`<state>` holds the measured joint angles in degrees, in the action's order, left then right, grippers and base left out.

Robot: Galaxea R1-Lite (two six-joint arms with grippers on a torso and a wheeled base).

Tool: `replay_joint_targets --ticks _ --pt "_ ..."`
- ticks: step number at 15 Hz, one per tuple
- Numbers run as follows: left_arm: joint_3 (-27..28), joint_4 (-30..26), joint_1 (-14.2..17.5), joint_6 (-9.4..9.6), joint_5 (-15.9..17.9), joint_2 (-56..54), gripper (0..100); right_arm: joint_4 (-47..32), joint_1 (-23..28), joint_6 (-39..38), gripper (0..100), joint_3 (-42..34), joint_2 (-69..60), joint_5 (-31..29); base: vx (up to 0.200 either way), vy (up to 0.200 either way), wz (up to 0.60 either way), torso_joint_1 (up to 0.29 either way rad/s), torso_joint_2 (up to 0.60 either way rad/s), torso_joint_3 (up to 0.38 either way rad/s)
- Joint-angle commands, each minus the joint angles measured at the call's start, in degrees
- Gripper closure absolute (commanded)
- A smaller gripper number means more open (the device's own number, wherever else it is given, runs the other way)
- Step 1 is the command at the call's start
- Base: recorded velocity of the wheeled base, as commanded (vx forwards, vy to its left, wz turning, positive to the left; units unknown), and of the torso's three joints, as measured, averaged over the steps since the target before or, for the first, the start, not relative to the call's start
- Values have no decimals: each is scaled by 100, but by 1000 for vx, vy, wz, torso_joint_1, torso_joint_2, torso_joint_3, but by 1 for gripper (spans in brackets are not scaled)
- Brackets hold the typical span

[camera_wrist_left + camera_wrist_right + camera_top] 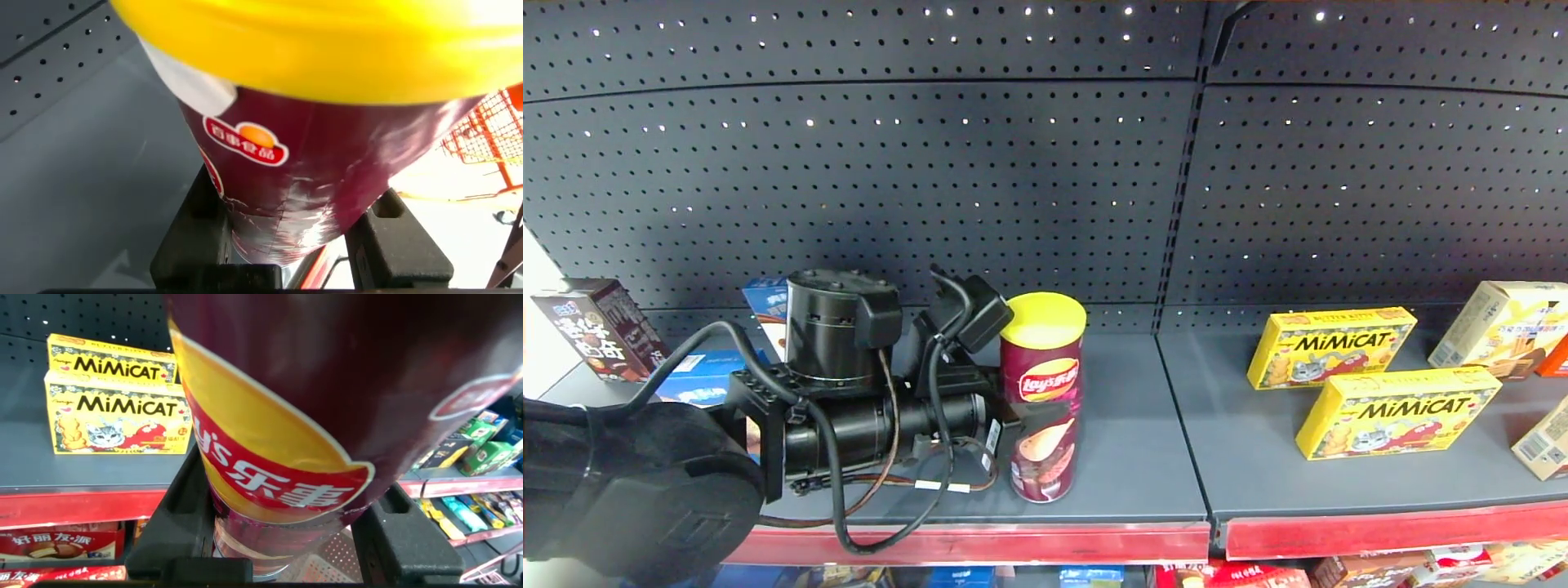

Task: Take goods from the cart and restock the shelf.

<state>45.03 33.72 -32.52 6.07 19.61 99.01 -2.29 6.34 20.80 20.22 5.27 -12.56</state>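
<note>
A maroon chips can [1045,400] with a yellow lid stands upright on the grey shelf [1127,441], near its front edge. My left gripper [1011,425] reaches it from the left at its lower half. In the left wrist view the same can [327,163] sits between the two black fingers [196,237], and the gripper [286,245] is shut on it. My right gripper [286,539] is shut on a second maroon chips can [310,449], which hides much of what lies behind it.
Two yellow boxes [1331,347] [1396,412] lie on the shelf's right section, with beige boxes [1503,327] beyond. A brown carton [600,327] and blue boxes [698,371] sit at the left. A perforated back panel [1013,180] closes the shelf. An orange cart [490,139] stands behind.
</note>
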Motion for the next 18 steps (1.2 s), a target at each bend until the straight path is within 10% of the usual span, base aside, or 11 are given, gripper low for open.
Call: replay_joint_targets --ticks 1,10,11,18 --pt "6 3 18 -1 -2 101 100 1 -1 3 100 -1 9 -1 0 0 0 0 0 0" --pt "208 56 27 -62 7 268 100 1 -1 3 100 -1 9 -1 0 0 0 0 0 0" --pt "208 73 27 -176 -2 268 0 1 -1 3 100 -1 9 -10 0 0 0 0 0 0" --pt "304 91 27 -370 -2 259 0 1 -1 3 100 -10 9 -10 0 0 0 0 0 0"
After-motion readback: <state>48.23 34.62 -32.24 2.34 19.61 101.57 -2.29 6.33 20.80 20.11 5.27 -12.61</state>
